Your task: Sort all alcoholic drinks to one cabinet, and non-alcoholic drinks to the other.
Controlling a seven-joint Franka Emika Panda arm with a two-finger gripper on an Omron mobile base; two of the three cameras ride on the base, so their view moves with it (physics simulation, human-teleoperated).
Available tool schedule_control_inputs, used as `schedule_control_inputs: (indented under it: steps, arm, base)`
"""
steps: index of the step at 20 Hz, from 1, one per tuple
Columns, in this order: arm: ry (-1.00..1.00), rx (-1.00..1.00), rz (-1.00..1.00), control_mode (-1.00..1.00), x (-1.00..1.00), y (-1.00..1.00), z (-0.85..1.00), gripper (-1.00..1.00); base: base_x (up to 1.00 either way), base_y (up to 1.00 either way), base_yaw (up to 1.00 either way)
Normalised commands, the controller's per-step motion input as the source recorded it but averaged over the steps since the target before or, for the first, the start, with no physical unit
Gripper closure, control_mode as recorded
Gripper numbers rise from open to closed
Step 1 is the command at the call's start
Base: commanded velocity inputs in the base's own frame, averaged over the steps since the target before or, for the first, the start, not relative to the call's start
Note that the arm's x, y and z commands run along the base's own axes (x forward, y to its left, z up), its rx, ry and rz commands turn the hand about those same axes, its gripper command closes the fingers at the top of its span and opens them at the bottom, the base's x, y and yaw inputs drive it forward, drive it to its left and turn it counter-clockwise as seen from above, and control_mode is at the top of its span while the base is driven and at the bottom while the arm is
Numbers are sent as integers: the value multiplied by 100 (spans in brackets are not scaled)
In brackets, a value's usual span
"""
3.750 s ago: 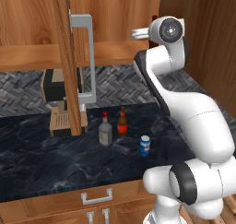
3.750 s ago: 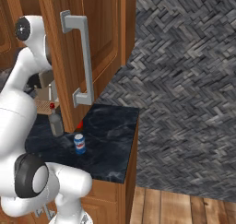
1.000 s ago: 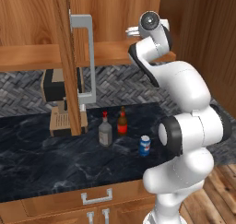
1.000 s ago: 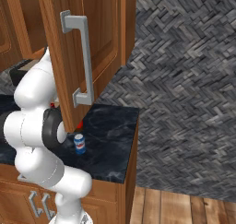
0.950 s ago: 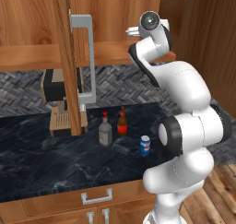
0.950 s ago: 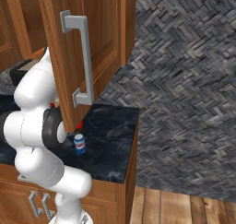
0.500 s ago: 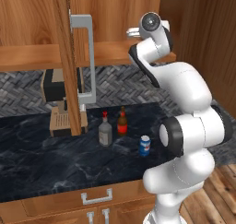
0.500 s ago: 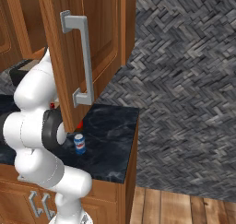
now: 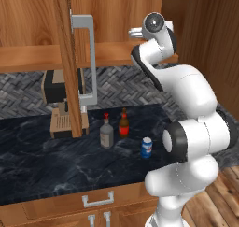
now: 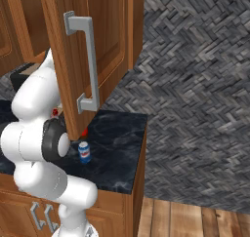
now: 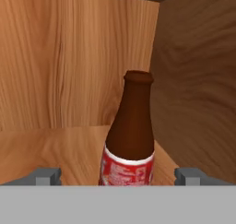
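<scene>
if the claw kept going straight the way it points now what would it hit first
Most likely the cola bottle, standing upright between the open claw tips on the cabinet shelf. Behind it is the cabinet's back wall; the depth between them is unclear.

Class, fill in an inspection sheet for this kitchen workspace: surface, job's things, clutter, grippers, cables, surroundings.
Surface: dark marble counter.
Job's things: cola bottle upright on the cabinet shelf; liquor bottle, beer bottle and soda can upright on the counter.
Clutter: coffee machine on the counter.
Grippers: gripper open, fingers either side of the cola bottle, apart from it.
Cables: nothing seen.
Surroundings: open cabinet door, herringbone wall.
</scene>
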Motion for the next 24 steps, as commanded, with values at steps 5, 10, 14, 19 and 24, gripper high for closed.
schedule_control_inputs:
  steps: [5,10,14,19,24]
  arm:
    - [-6,0,0,-100,-56,6,0,-100]
    - [-9,0,0,-100,-73,20,0,-100]
    - [-4,0,0,-100,-88,29,0,-100]
    - [-1,0,0,-100,-98,14,0,-100]
    - [0,0,0,-100,-83,13,0,-100]
  base:
    - [0,0,0]
    - [0,0,0]
    - [0,0,0]
    - [0,0,0]
    - [0,0,0]
